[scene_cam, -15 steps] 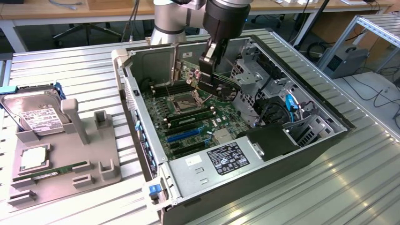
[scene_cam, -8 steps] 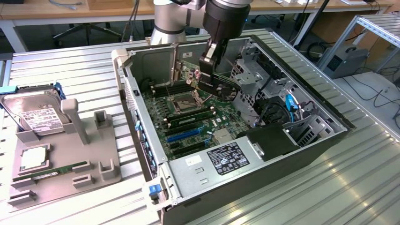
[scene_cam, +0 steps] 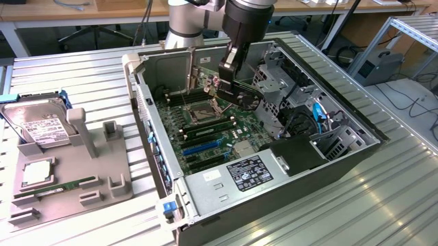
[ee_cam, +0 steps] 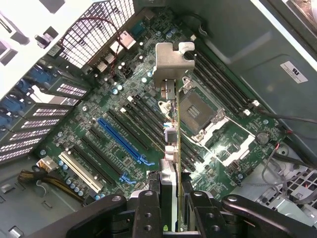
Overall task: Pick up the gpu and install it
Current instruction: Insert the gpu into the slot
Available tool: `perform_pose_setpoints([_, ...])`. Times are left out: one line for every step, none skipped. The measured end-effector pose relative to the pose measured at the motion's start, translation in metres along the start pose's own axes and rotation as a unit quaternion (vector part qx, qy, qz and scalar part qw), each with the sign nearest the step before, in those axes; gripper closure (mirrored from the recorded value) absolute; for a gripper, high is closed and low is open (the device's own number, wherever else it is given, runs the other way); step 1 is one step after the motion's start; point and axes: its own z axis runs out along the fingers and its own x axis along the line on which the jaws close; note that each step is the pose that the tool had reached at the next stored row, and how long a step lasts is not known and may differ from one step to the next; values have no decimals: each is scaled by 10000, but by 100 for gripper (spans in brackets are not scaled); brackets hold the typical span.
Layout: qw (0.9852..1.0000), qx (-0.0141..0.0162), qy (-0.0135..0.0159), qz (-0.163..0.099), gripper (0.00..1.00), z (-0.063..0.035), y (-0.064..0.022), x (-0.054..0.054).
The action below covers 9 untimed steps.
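My gripper (scene_cam: 231,77) hangs inside the open computer case (scene_cam: 139,89), over the motherboard (scene_cam: 205,138). It is shut on the gpu (scene_cam: 242,95), a green card with a black cooler block, held on edge above the board. In the wrist view the gpu (ee_cam: 171,129) appears edge-on between my black fingers (ee_cam: 148,210), its silver end bracket (ee_cam: 173,62) pointing toward the case's rear wall. The card is in the air above the area between the CPU socket (ee_cam: 203,109) and the long black slots. The blue slot (ee_cam: 121,141) lies to one side and is free.
A grey parts fixture (scene_cam: 75,179) in the exterior view's left holds a silver hard drive (scene_cam: 41,125), a thin green RAM stick (scene_cam: 65,185) and a small silver square part (scene_cam: 38,173). Inside the case are a drive cage (scene_cam: 274,82), cables (scene_cam: 318,115) and a labelled power supply (scene_cam: 250,173).
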Motion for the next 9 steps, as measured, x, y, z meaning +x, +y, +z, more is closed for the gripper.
perform_pose_setpoints([10000, 0, 1, -8, 73, 0, 0, 0])
perform_pose_setpoints([10000, 0, 1, -15, 73, 1, 0, 0])
perform_pose_setpoints([10000, 0, 1, -22, 73, 1, 0, 0])
perform_pose_setpoints([10000, 0, 2, -29, 73, 1, 0, 0])
perform_pose_setpoints([10000, 0, 2, -36, 73, 2, 0, 0])
perform_pose_setpoints([10000, 0, 2, -43, 73, 2, 0, 0])
perform_pose_setpoints([10000, 0, 3, -50, 73, 2, 0, 0])
perform_pose_setpoints([10000, 0, 3, -57, 73, 3, 0, 0])
perform_pose_setpoints([10000, 0, 3, -65, 73, 3, 0, 0])
